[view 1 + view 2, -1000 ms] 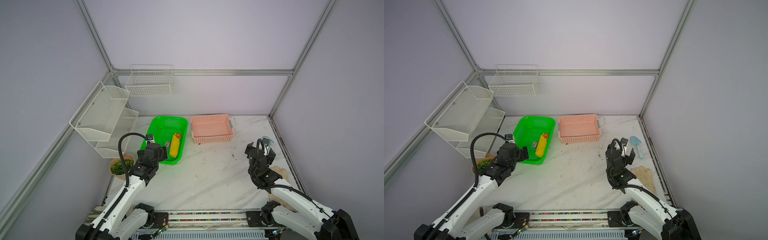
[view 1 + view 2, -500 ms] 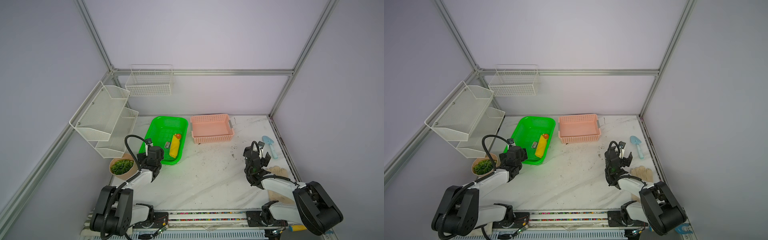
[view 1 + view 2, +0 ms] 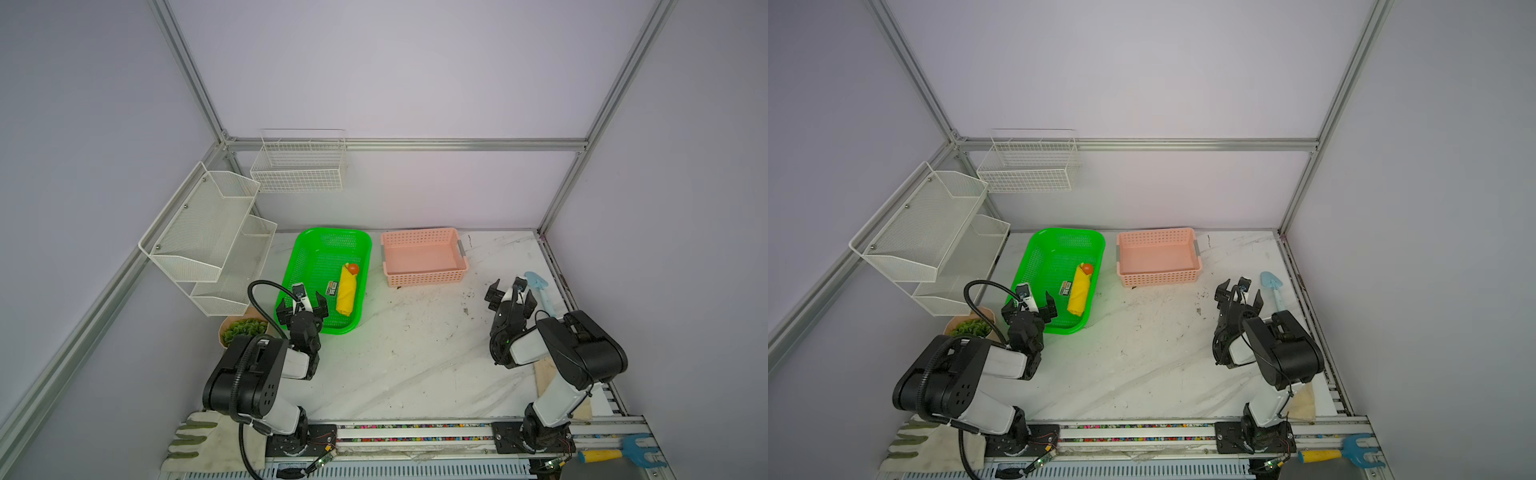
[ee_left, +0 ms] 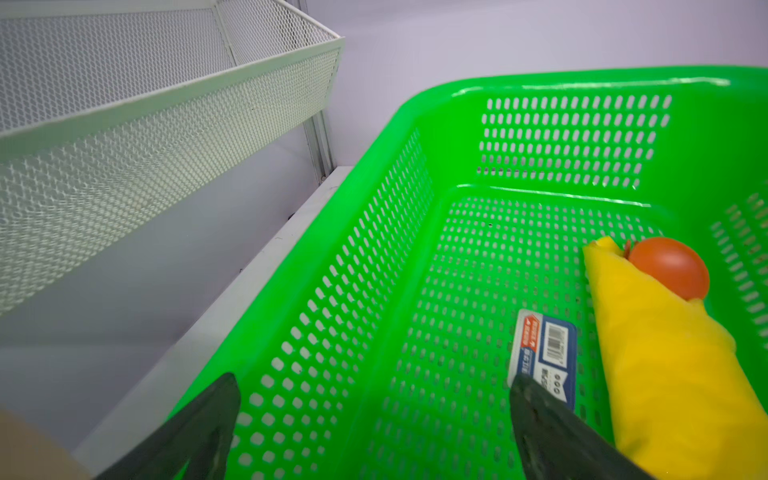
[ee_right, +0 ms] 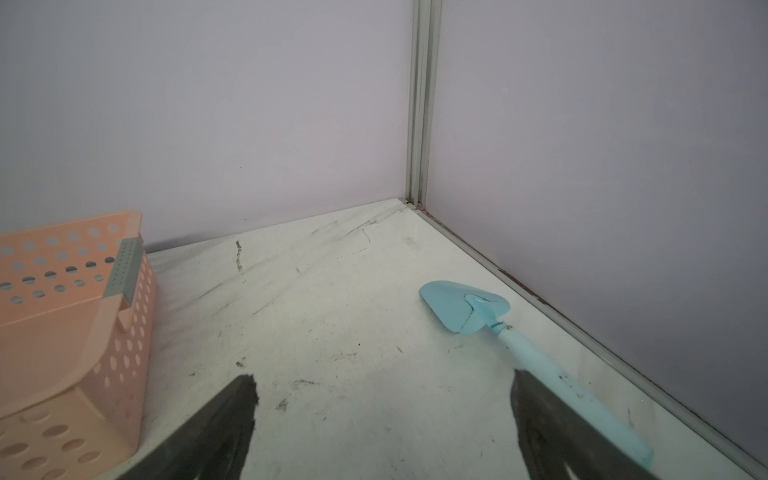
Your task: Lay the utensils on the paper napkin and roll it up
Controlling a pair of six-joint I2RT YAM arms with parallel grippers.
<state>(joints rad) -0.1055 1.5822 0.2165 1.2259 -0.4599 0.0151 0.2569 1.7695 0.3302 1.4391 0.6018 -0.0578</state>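
Found the paper napkin (image 3: 346, 296) (image 3: 1079, 297) (image 4: 665, 374) already rolled into a snug yellow tube, lying on the floor of the green basket (image 3: 328, 231) (image 3: 1059, 231) (image 4: 415, 137) along one long wall. Saw the round bowl of the orange spoon (image 3: 353, 269) (image 3: 1087, 268) (image 4: 669, 266) poking from the roll's far end. Could not make out the fork, which was probably wrapped inside.

Noted the left tool (image 3: 301, 302) (image 3: 1030, 305) over the near rim of the green basket, fingers spread wide, gripping nothing, clear of the roll. Noted the right tool (image 3: 512, 293) (image 3: 1238, 293) likewise spread and empty, well away from the green basket above the bare table (image 3: 415, 353).

Judged both placing and rolling done, with nothing left except perhaps parking the arms.
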